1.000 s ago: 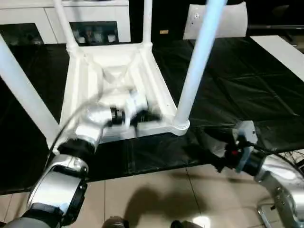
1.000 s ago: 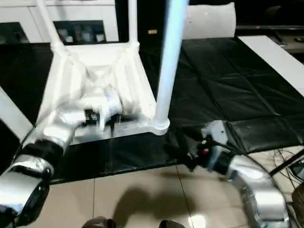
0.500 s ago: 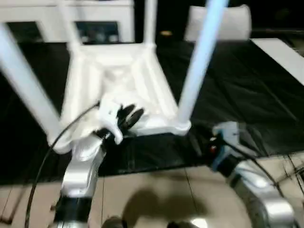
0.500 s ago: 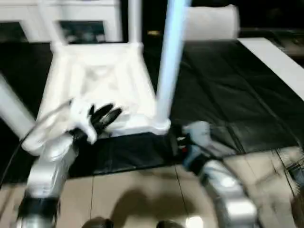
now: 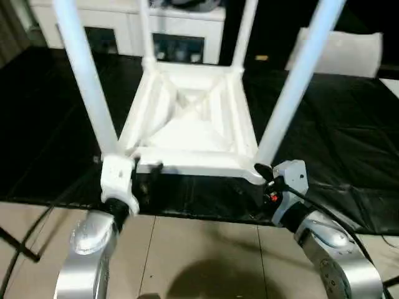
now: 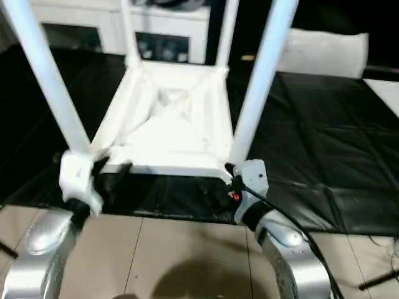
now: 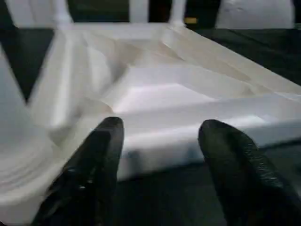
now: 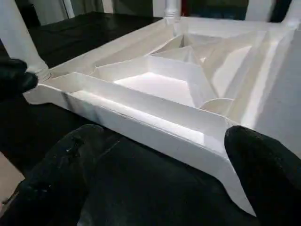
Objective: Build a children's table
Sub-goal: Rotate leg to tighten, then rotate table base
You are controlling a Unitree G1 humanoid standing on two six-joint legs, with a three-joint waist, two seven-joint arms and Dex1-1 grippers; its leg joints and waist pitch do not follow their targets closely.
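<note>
while upturned table [image 5: 190, 134] stands four-legged | both claws gape beside rim

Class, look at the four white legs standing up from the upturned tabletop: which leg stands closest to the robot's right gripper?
The near leg on the robot's right, rising from the tabletop corner just beside the right gripper. The other near leg stands by the left gripper; two legs stand at the far corners.

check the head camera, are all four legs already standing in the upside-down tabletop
Yes, four white legs rise from the corners of the upturned tabletop, two near and two far.
</note>
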